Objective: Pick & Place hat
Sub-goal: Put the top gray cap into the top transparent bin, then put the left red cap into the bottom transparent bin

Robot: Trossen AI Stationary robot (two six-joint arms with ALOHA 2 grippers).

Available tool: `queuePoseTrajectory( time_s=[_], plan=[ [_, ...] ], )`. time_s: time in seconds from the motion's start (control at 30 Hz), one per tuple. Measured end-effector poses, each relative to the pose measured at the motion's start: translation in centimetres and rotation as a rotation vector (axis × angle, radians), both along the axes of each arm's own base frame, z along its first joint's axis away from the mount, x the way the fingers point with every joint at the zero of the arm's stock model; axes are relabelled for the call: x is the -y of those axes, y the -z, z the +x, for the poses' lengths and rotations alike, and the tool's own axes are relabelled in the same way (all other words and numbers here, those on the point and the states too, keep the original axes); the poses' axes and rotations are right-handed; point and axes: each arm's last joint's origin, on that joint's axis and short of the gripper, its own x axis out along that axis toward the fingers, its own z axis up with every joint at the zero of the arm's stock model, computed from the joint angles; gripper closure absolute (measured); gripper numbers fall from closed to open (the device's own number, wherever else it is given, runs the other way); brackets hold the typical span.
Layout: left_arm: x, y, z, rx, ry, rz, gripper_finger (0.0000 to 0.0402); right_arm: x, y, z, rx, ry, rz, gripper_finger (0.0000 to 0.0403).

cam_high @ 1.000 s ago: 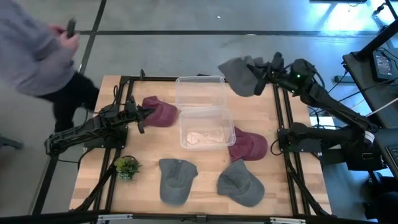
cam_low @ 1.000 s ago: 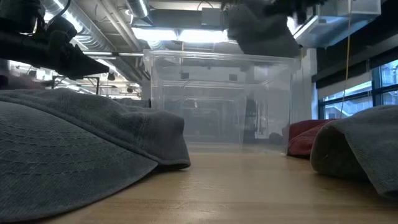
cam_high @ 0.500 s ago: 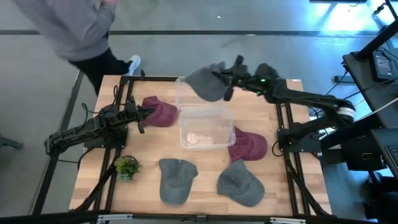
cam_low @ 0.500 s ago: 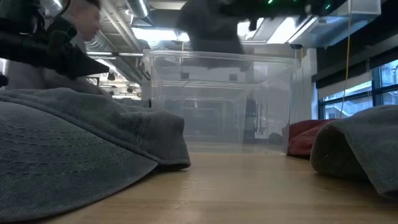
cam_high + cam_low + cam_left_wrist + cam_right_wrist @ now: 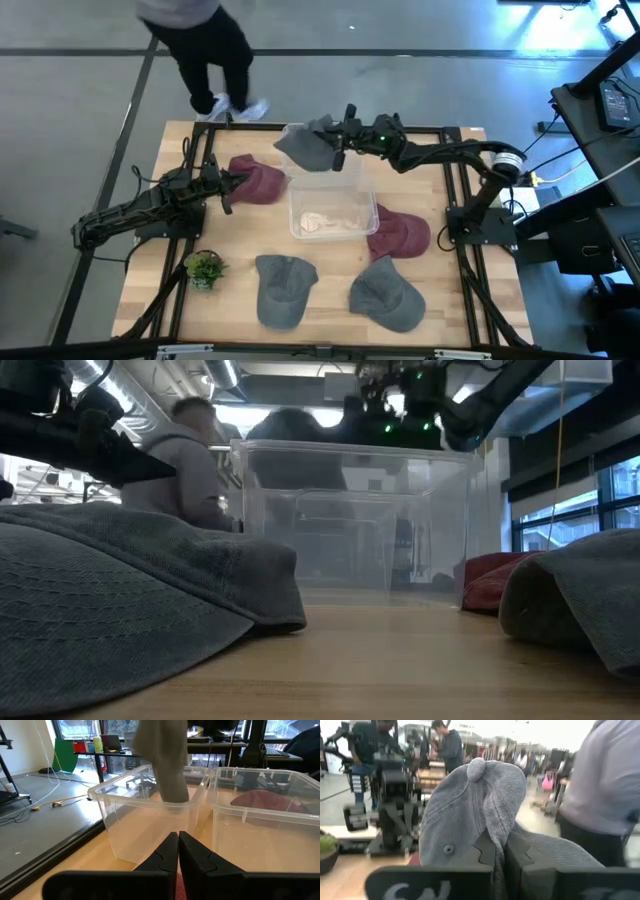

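Right gripper [image 5: 338, 146] clenched on grey hat [image 5: 308, 146], hanging over bin [image 5: 322, 190] at its 12 o'clock rim. Hat: soft, light, floppy; best pinched at crown. Left gripper [image 5: 228, 183] closed beside maroon hat [image 5: 258, 180].

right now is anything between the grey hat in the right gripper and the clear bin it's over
Nothing visible. The right gripper holds the grey hat above the far-left corner of the clear bin; the bin has no lid, with nothing lying inside.

No legible txt, labels, brands or nos. in any view.
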Motion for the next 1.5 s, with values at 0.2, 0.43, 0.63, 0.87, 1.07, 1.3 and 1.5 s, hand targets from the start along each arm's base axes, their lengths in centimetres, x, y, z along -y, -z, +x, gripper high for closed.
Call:
queuePoseTrajectory(
  time_s=[0.2, 0.43, 0.63, 0.87, 1.07, 1.3, 1.5],
  plan=[
    [0.0, 0.0, 0.0, -0.002, 0.000, -0.001, 0.0394, 0.5, 3.1, 1.1, -0.073, 0.000, 0.050, 0.0383],
    [0.0, 0.0, 0.0, -0.003, 0.000, -0.001, 0.0391, 0.9, 4.5, 1.3, -0.128, 0.075, 0.067, 0.0377],
    [0.0, 0.0, 0.0, -0.004, 0.000, -0.002, 0.0395, 1.1, 4.9, 1.3, -0.166, 0.134, 0.073, 0.0324],
    [0.0, 0.0, 0.0, -0.005, 0.000, -0.002, 0.0390, 1.2, 4.8, 1.2, -0.151, 0.155, 0.105, 0.0242],
    [0.0, 0.0, 0.0, -0.004, 0.001, -0.002, 0.0390, 1.2, 3.7, 0.8, -0.120, 0.228, 0.101, 0.0208],
    [0.0, 0.1, 0.0, -0.005, 0.002, -0.004, 0.0389, 1.0, 1.8, 0.2, -0.071, 0.268, 0.087, 0.0203],
    [0.0, 0.1, 0.0, -0.005, 0.002, -0.006, 0.0393, 1.2, 1.9, 0.0, -0.090, 0.340, 0.098, 0.0203]
  ],
)
